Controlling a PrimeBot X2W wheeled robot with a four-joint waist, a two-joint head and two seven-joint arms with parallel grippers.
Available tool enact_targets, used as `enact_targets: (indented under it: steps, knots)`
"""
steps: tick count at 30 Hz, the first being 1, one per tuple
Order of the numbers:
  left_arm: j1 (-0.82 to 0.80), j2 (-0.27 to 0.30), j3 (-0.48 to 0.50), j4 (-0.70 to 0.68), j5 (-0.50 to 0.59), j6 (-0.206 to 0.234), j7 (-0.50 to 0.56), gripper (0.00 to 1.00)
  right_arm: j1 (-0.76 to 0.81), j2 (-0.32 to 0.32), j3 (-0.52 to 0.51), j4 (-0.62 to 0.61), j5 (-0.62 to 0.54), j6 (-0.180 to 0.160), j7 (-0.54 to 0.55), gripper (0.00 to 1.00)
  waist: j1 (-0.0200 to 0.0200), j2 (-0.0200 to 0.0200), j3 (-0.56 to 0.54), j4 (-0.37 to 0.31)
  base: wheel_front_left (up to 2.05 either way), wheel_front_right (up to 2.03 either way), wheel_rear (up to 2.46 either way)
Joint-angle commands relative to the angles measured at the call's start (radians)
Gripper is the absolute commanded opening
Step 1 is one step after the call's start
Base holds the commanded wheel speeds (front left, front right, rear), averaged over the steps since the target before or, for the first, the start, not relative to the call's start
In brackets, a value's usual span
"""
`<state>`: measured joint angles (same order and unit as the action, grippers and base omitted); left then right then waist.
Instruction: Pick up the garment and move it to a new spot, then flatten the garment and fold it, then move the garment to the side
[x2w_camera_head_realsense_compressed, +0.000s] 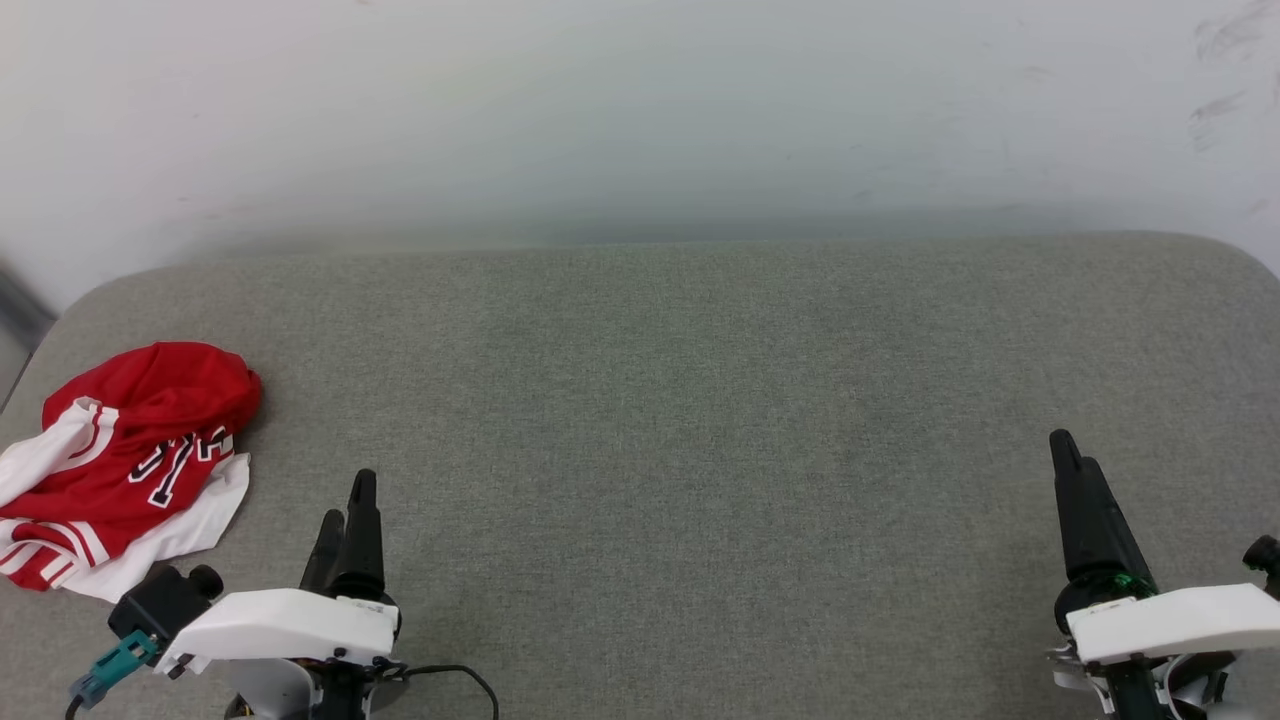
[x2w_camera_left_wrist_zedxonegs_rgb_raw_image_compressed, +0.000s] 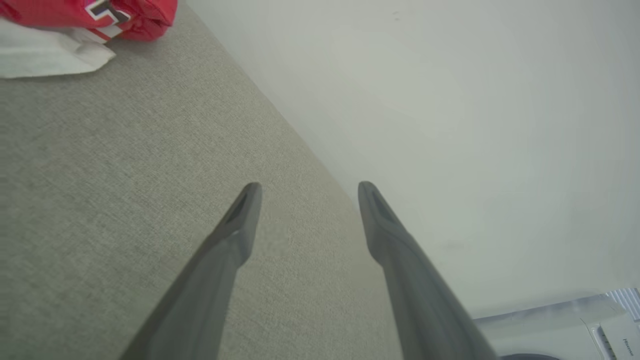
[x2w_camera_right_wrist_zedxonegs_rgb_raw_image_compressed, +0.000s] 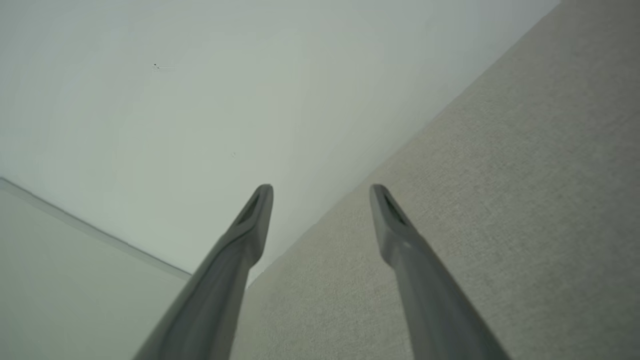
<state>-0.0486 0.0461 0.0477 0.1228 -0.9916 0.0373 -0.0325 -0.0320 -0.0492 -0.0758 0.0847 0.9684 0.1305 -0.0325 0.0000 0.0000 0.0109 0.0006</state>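
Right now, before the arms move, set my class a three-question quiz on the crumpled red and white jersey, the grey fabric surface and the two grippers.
1. Which is nearer the crumpled red and white jersey: the left gripper or the right gripper?
2. The left gripper is: A shut on the jersey; B open and empty; C shut and empty.
3. True or false: the jersey lies crumpled near the left edge of the grey fabric surface.
Key: 1 the left gripper; 2 B; 3 true.

A wide grey surface of woven fabric (x2w_camera_head_realsense_compressed: 700, 420), rounded at its far corners, is carrying a crumpled red garment (x2w_camera_head_realsense_compressed: 150, 440) with white sleeves, striped trim and black-outlined white lettering, which is lying bunched at its left edge.
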Motion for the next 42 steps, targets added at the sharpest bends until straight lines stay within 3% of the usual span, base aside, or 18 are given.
enact_targets:
  steps: [1, 21, 42]
  knots:
    - [-0.008, 0.003, -0.006, -0.023, 0.043, 0.009, -0.012, 1.00, -0.002, -0.001, 0.006, -0.028, -0.046, 0.000, -0.011, 1.00, 0.0000, 0.0000, 0.000, 0.000, 0.00, 0.00, 0.00]
    - [0.014, 0.029, -0.082, -0.052, 0.340, 0.090, -0.078, 1.00, 0.031, -0.001, 0.041, -0.066, -0.366, 0.000, -0.077, 1.00, 0.0000, 0.0000, 0.003, 0.002, 0.00, 0.00, 0.00]
    - [0.035, 0.050, -0.150, -0.080, 0.571, 0.134, -0.135, 1.00, 0.057, -0.001, 0.042, -0.088, -0.580, 0.000, -0.135, 1.00, 0.0000, 0.0000, 0.005, 0.003, 0.00, 0.00, 0.00]
